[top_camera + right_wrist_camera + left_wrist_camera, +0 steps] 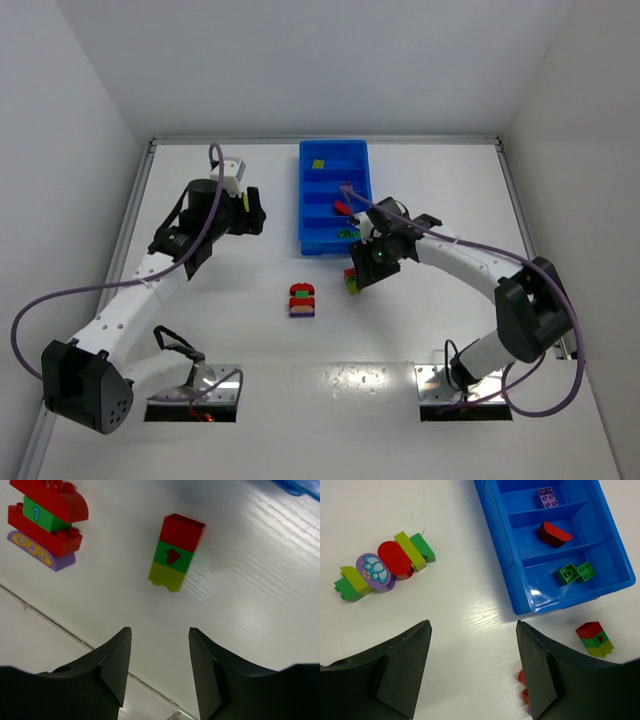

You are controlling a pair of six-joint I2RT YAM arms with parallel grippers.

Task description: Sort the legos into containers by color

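The blue tray (306, 196) lies at the back middle, and its containers hold a yellow-green brick (318, 164), a purple one (547, 496), a red one (554, 534) and two green ones (576, 572). A red, green and yellow-green stack (177, 552) stands just before the tray's near end. My right gripper (160, 630) hovers over it, open and holding nothing. A red, green and purple cluster (302, 300) lies further left. A long multicoloured row of legos (385, 565) shows in full only in the left wrist view. My left gripper (473, 627) is open over bare table left of the tray.
White walls close in the table on three sides, with metal rails along its left and right edges (130, 215). A seam (55, 622) crosses the tabletop near the front. Purple cables (60, 300) loop beside both arms.
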